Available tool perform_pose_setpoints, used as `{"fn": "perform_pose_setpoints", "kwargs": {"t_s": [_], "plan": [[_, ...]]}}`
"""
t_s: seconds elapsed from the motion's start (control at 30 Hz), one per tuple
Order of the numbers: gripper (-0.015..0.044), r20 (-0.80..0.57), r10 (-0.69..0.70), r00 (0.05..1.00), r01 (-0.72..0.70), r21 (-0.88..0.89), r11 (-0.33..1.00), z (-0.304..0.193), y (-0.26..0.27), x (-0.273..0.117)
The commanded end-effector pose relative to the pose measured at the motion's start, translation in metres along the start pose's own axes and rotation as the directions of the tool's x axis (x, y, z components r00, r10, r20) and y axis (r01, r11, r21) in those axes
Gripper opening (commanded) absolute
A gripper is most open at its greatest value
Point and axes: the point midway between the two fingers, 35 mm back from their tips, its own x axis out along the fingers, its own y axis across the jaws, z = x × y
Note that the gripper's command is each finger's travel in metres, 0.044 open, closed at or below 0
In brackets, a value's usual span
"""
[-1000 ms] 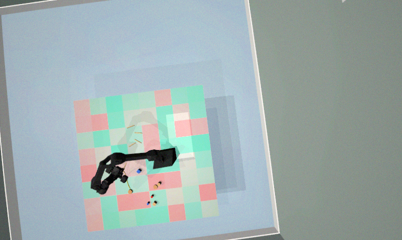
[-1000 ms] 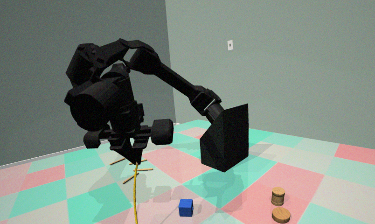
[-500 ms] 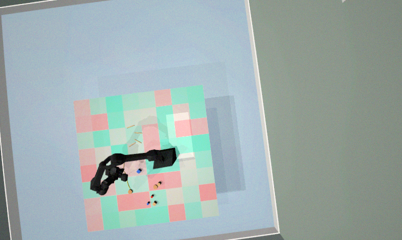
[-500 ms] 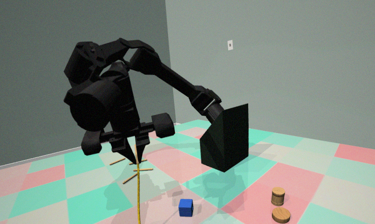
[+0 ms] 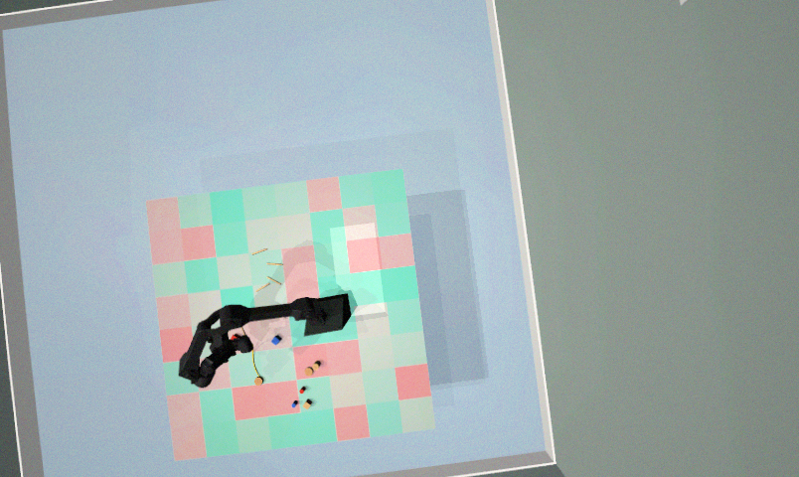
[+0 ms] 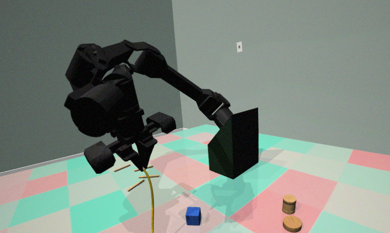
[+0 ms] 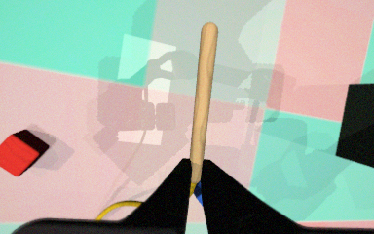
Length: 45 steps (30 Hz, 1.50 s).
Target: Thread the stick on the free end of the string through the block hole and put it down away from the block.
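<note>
My gripper point(image 6: 143, 169) point(image 7: 195, 167) is shut on the stick on the string, above the table. The pale wooden stick point(image 7: 205, 88) points away from the fingertips, its rounded end free. The yellow string point(image 5: 254, 362) point(image 6: 152, 202) point(image 7: 126, 203) leaves near the fingertips and runs to the round wooden button point(image 5: 258, 381). A blue block point(image 5: 275, 340) point(image 6: 193, 215) stands on the table near the gripper, partly behind the fingers in the wrist view. A red block point(image 7: 16, 155) lies left in the wrist view. No hole can be made out in either block.
Several loose sticks, among them one stick point(image 5: 259, 251) point(image 6: 121, 168), lie beyond the arm. Wooden discs point(image 5: 309, 371) point(image 6: 292, 223) and small red point(image 5: 302, 389) and blue point(image 5: 294, 403) pieces lie toward the lower right in the top view. The black arm base point(image 5: 333, 313) point(image 6: 243, 144) stands beside the blocks.
</note>
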Motion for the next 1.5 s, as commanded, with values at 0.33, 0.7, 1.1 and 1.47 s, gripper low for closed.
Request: {"fn": "perform_pose_setpoints", "kwargs": {"t_s": [0.33, 0.7, 1.1, 1.47], "plan": [[0.0, -0.017, -0.013, 1.0, 0.003, -0.462, 0.887, -0.0002, 0.0, -0.0001], [0.0, -0.025, -0.017, 1.0, -0.008, -0.757, 0.653, 0.0001, 0.0007, -0.0002], [0.0, -0.033, -0.021, 0.999, -0.025, -0.956, 0.293, 0.0005, 0.0016, -0.0004], [0.0, -0.04, -0.024, 0.999, -0.042, -0.996, -0.081, 0.0009, 0.0023, -0.0005]]}}
